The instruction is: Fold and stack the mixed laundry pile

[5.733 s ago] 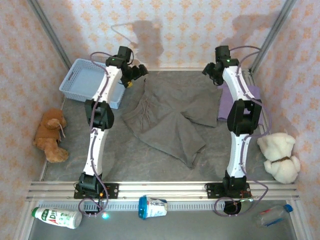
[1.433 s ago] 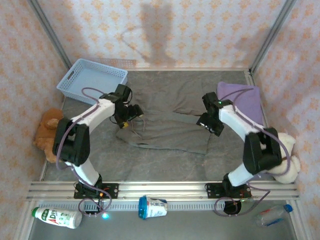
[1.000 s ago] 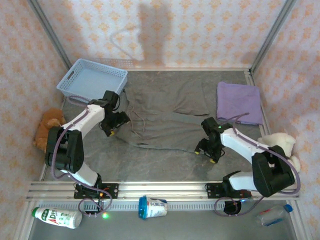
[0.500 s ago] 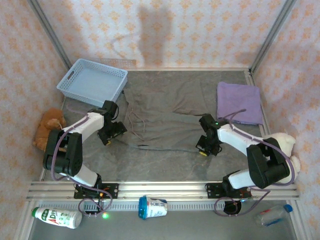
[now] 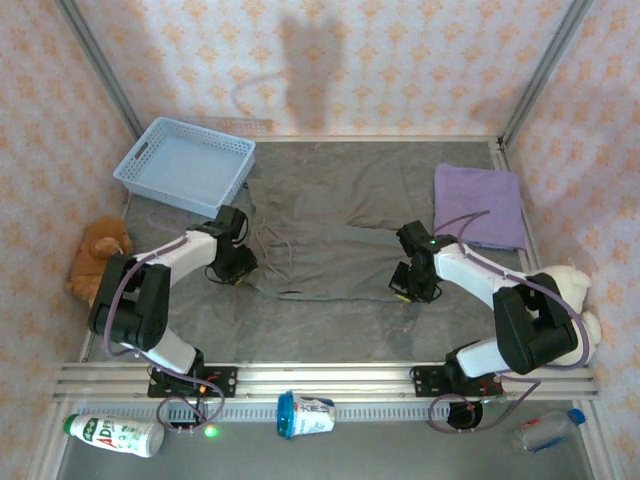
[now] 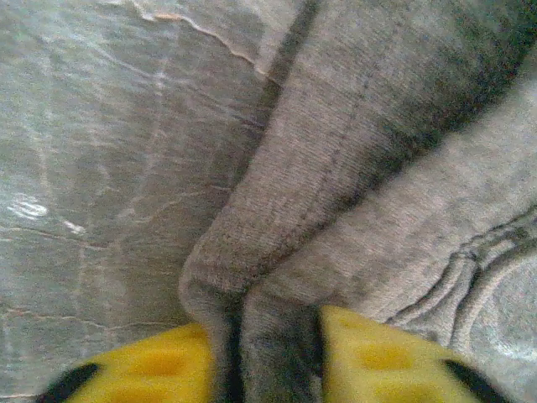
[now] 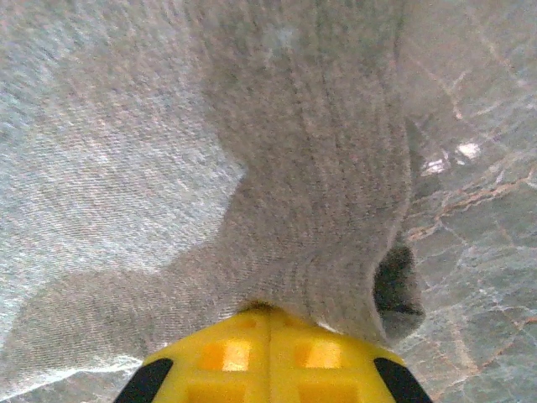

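Step in hand: gripping the grey top for a fold. It lies spread flat mid-tabletop, cords at its left part. The purple T-shirt sits folded at the far right, apart from it.

Left hand is clamped on a pinch of the top's near-left edge; cloth sits between the yellow pads. Right hand is closed empty just above the near-right edge, cloth bunched at its tips.

Next move, likely: grip the near-right edge, lift both corners together, carry them away from the bases, lay evenly, keep the cloth taut.

Writing: bottle has a red-lettered label, too small to read. Cup label is unreadable.
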Available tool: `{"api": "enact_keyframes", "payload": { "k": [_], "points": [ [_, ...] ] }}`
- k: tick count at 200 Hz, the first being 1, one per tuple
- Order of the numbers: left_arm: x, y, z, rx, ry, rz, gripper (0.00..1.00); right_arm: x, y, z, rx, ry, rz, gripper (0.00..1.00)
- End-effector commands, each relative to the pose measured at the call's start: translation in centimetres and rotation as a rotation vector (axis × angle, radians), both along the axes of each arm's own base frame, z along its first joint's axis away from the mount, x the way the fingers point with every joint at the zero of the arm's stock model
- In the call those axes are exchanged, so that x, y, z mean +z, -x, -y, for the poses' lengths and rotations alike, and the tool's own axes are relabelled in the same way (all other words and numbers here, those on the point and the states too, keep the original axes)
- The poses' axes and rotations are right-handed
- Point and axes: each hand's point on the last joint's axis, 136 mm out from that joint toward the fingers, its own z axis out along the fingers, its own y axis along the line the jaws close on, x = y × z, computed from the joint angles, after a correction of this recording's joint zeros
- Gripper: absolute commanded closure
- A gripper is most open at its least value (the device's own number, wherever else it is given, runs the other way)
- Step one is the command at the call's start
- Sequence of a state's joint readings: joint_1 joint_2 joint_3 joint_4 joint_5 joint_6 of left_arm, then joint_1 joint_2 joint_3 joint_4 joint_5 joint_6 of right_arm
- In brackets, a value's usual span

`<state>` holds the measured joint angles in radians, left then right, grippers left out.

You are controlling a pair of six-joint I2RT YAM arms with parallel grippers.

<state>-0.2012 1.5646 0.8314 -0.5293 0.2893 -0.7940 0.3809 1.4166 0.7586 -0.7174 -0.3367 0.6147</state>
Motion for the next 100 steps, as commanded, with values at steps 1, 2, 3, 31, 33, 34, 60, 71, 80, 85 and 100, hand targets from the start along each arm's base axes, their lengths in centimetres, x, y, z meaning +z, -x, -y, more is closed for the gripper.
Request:
{"api": "enact_keyframes", "payload": {
  "k": [1, 2, 3, 31, 33, 34, 60, 71, 80, 85, 100],
  "points": [
    [-1.0, 0.7, -0.1, -0.004, -0.019, -0.035, 1.00, 0.6, -0.1, 0.6, 0.029, 0.047, 0.003, 1.00],
    [-1.0, 0.8, -0.1, -0.005, -0.021, -0.036, 1.00, 0.6, -0.1, 0.6, 0.029, 0.049, 0.002, 1.00],
    [-1.0, 0.8, -0.1, -0.005, -0.023, -0.038, 1.00, 0.6, -0.1, 0.6, 0.027, 0.051, 0.002, 1.00],
    [0.0, 1.4, -0.8, -0.030, -0.067, -0.073, 1.00, 1.9, 0.2, 1.8, 0.027, 0.107, -0.001, 1.00],
    [0.0, 1.4, -0.8, -0.033, -0.069, -0.074, 1.00, 2.1, 0.3, 2.0, 0.026, 0.116, 0.002, 1.00],
    [0.1, 1.4, -0.8, -0.036, -0.070, -0.074, 1.00, 2.2, 0.3, 2.0, 0.027, 0.121, 0.004, 1.00],
    [1.3, 1.3, -0.5, -0.067, -0.060, -0.085, 1.00, 5.1, -0.3, 3.7, 0.018, 0.191, 0.098, 1.00],
    [1.7, 1.0, -0.2, -0.074, -0.049, -0.080, 1.00, 5.9, -0.6, 3.7, 0.020, 0.190, 0.123, 1.00],
    [1.9, 0.7, 0.0, -0.070, -0.042, -0.075, 1.00, 6.1, -0.8, 3.6, 0.023, 0.186, 0.125, 1.00],
    [2.0, 0.6, 0.0, -0.069, -0.040, -0.071, 1.00, 6.0, -0.8, 3.4, 0.028, 0.178, 0.119, 1.00],
    [1.9, 0.3, 0.1, -0.062, -0.037, -0.071, 1.00, 5.2, -0.7, 2.4, 0.050, 0.136, 0.084, 1.00]
  ]
}}
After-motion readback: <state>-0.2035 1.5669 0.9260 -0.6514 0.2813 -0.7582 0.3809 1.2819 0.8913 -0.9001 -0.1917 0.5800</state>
